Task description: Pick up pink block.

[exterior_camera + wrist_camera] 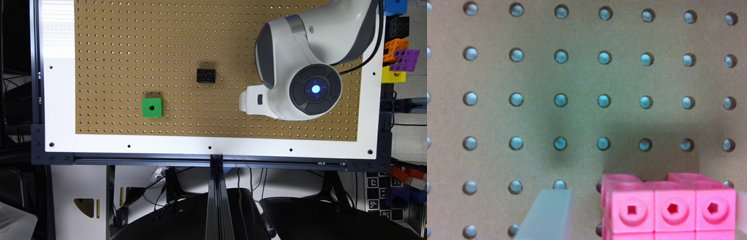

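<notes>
Pink block sits right under your wrist camera, hole-studded face up, between two pale fingers — jaws spread wide, nothing held yet, because you're straddling it for the squeeze. Beyond lies bare pegboard. From the exterior view, the arm hangs over the block; the black brick and green cube stand well apart toward that view's left.

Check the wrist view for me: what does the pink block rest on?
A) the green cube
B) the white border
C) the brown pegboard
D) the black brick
C: in the wrist view the pink block sits directly on the brown pegboard, holes showing all around it.
</notes>
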Controlling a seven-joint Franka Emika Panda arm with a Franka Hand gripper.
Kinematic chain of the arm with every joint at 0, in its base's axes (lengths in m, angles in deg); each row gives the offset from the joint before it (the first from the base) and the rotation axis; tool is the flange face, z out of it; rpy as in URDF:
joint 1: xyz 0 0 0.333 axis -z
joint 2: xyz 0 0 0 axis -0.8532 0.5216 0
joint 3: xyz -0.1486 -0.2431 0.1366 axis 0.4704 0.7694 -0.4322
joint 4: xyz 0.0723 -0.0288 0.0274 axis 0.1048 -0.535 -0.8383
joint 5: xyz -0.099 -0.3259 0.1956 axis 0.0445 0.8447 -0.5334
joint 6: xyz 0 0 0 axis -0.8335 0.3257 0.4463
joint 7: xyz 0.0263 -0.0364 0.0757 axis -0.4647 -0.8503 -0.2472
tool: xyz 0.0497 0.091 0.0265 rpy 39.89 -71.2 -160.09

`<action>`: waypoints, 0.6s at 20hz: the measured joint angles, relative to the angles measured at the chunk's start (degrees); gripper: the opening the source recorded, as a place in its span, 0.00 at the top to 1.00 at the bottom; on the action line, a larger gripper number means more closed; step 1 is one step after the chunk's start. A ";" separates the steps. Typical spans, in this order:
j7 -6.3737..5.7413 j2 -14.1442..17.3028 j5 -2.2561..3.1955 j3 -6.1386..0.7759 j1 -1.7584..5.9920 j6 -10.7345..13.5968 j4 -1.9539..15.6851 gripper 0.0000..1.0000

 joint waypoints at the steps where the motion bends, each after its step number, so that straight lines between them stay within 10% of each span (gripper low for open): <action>1: 0.00 0.01 0.00 0.00 -0.03 0.00 0.01 0.00; 12: -0.10 3.96 0.16 0.08 -0.08 -2.63 1.65 0.00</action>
